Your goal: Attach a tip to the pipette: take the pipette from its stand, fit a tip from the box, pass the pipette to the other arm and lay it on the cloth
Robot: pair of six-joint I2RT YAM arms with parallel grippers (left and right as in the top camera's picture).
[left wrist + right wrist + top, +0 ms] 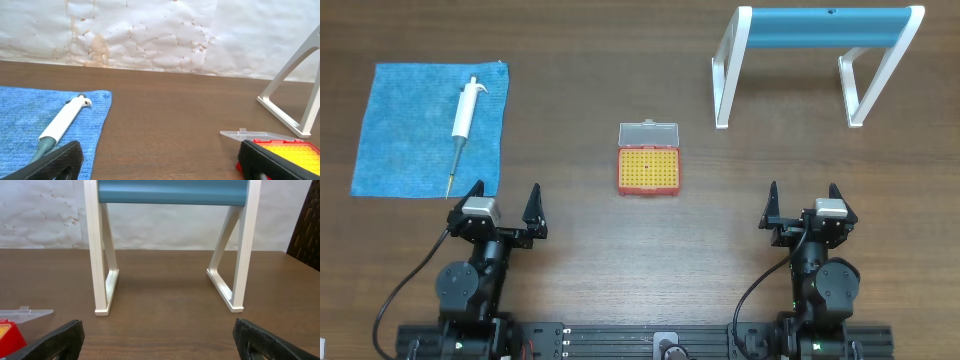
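Note:
The white pipette (465, 110) with a yellow tip lies on the blue cloth (400, 140) at the far left; in the left wrist view the pipette (62, 122) rests on the cloth (20, 120). The tip box (648, 170), red with yellow tips and its clear lid open, sits mid-table. The white and blue stand (820, 60) is at the back right, holding nothing. My left gripper (503, 208) stands open near the cloth's front corner. My right gripper (803, 205) stands open in front of the stand (170, 245). Both hold nothing.
Bare brown tabletop (720, 250) lies between the arms and around the box. A pale papered wall (160, 35) runs behind the table. The tip box's edge (10, 330) shows beside my right gripper's finger.

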